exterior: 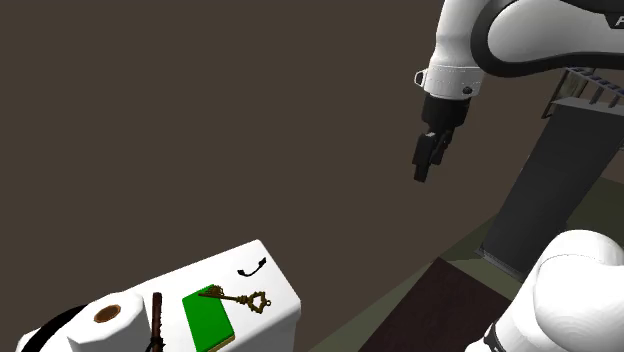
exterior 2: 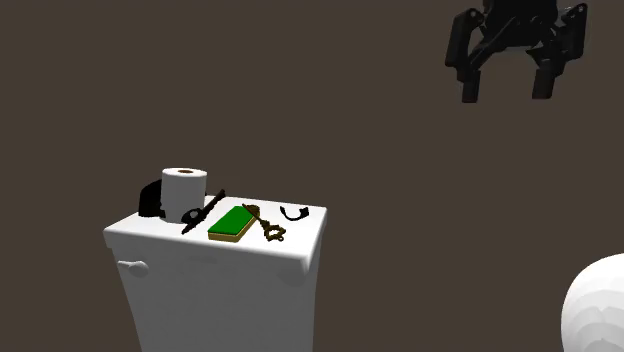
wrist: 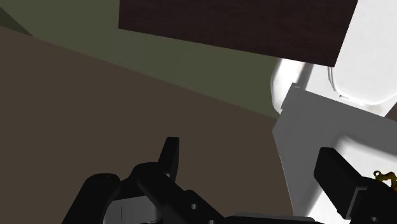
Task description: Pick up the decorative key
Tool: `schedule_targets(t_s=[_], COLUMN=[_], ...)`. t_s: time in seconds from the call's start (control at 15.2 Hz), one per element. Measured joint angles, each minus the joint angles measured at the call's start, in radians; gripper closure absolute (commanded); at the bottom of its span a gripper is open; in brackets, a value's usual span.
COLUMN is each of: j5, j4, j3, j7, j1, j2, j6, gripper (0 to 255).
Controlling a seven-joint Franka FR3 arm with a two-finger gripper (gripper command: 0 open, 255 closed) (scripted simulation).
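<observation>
Key (exterior 2: 265, 227), brass-coloured, lies tilted on the white cistern lid (exterior 2: 305, 235) with one end on a green block (exterior 2: 231, 224); probably light, stiff, thin and slippery, so I'd pinch its shank crosswise with my tool (exterior 2: 505, 90), which is spread and high above.

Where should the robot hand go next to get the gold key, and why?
Probably down and over toward the white tank lid. The open gripper hangs high up and well off to the side, while the key lies tilted on the lid with one end on the green book, so nothing can be grasped yet.
</observation>
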Motion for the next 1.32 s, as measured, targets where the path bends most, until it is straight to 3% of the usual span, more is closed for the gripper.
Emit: schedule_targets(t_s=[0.33,0.86,1.32], j5=[0.032,0.083,0.065], j4=[-0.021,-0.015,0.041], j3=[0.058,0.205,0.328], j7=[0.05,0.179,0.3], j1=[0.022,0.064,0.076], j2=[0.045,0.235,0.449], j6=[0.067,0.258,0.417], gripper=[0,0,0])
